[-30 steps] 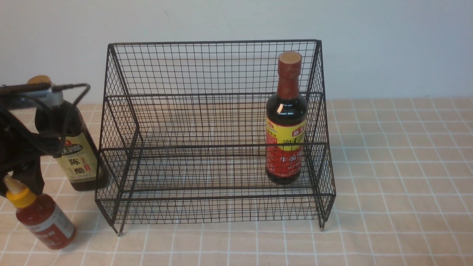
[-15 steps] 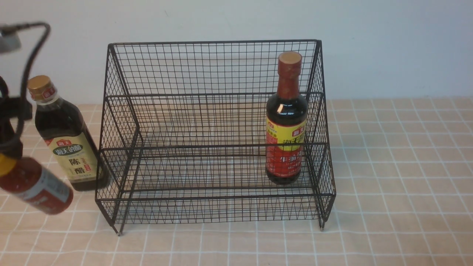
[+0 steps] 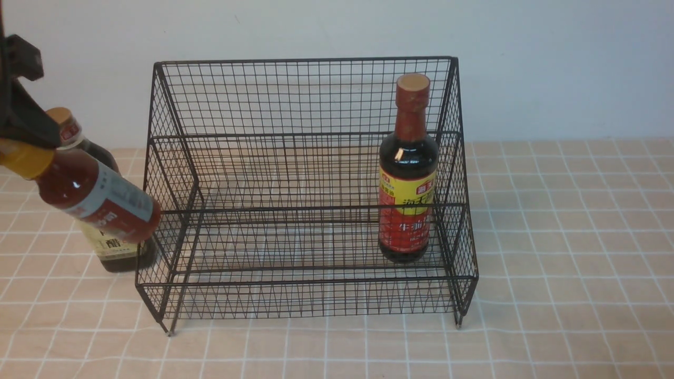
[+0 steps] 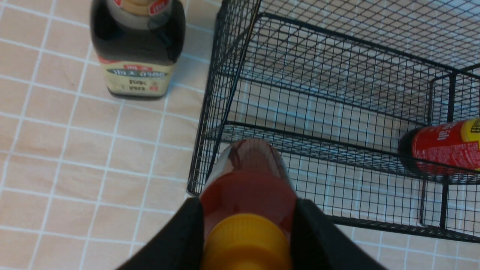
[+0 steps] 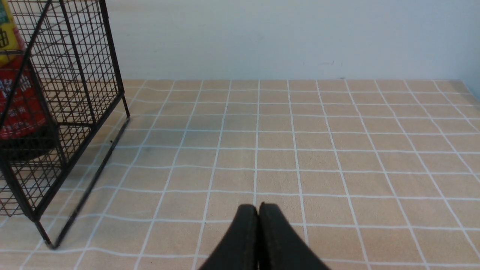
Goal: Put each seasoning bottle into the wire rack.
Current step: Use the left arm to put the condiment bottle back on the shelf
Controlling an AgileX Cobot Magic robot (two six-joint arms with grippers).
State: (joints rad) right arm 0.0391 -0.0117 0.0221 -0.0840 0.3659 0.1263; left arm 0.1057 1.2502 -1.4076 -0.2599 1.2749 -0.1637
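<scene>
Small red bottle with yellow nozzle cap (image 3: pixel 100 200) hung tilted in air just left of wire rack (image 3: pixel 305 95), outside it. Left gripper (image 4: pixel 245 221) clamped yellow cap. Likely light, squeezable plastic, smooth-sided. Hold near neck left body free to swing; mid-body grip probably steadier. Front view gave tilt and height, little of jaws. Left wrist view showed both pads (image 4: pixel 180 232) hugging bottle, base near rack's front-left corner. Right wrist view alone showed right gripper (image 5: pixel 258 213) — jaws pressed together, empty, over checked cloth (image 5: pixel 337 150).
</scene>
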